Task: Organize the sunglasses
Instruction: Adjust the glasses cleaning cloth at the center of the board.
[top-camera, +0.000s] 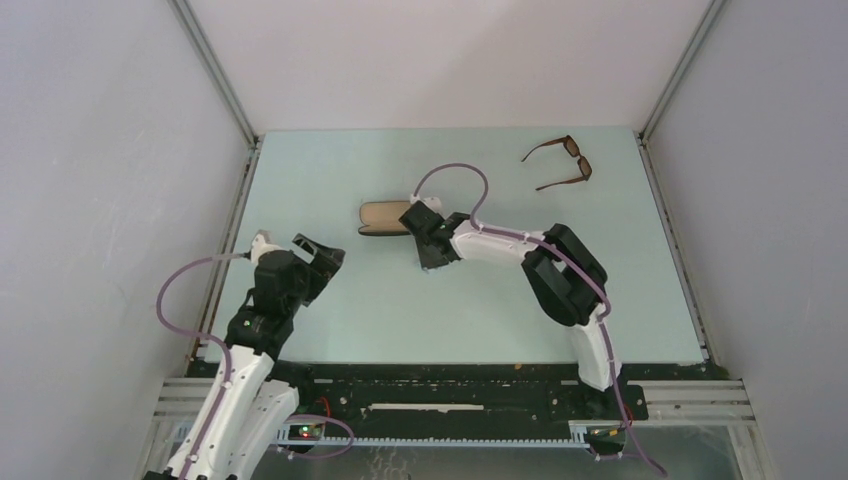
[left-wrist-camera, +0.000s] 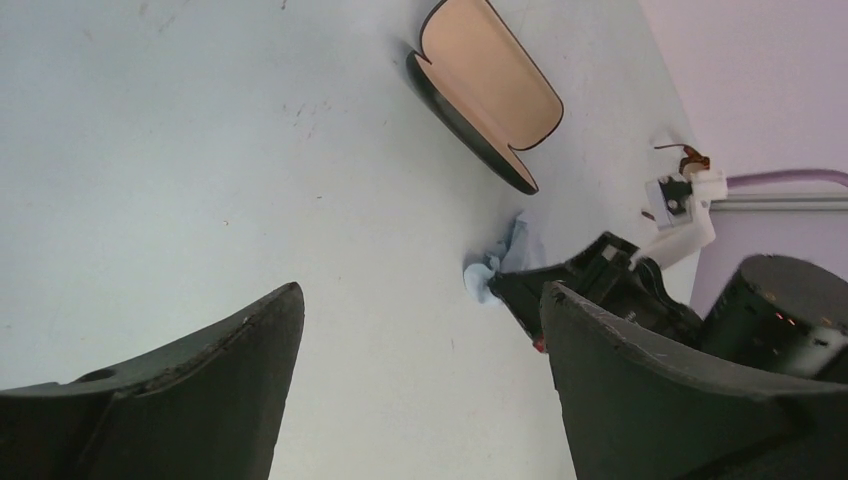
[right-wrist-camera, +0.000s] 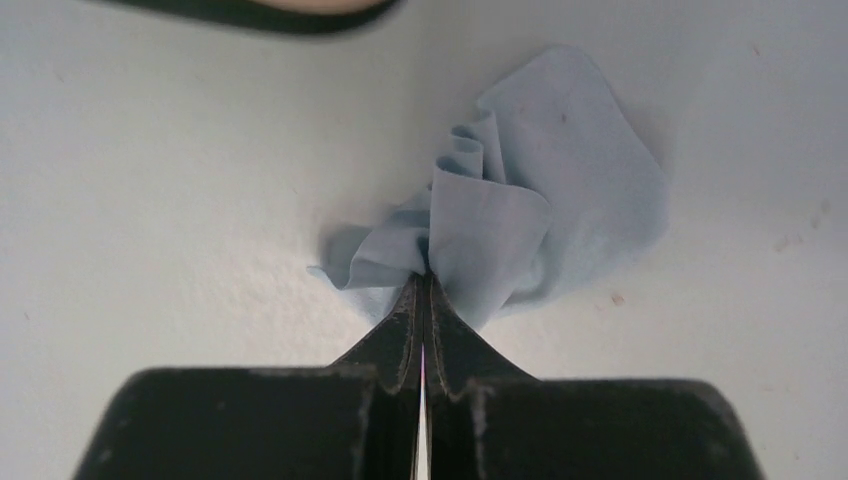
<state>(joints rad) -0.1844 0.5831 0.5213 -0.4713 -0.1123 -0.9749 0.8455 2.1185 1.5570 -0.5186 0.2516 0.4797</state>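
Beside the case (top-camera: 383, 218), right jaws: pressed together on a fold of the blue cloth (right-wrist-camera: 560, 180), low against the surface (top-camera: 400, 320).
Left jaws: spread wide, holding nothing, hovering near the left edge.
Sunglasses (top-camera: 562, 163): far right corner, temple arms unfolded, well apart from both arms and from the case.
Case: open, tan lining up, just beyond the cloth.
Risk, cloth: thin pinch on one fold only; could slip free on a lift, or drag along and nudge the case.
Risk, sunglasses: unfolded temple arms likely to catch on the case rim unless folded first; lenses prone to scratches from hard jaws.
Surface: pale green, matte, a few faint specks.
Room: plain pale walls (top-camera: 450, 60) on three sides, metal rails (top-camera: 215, 70) at the corners.
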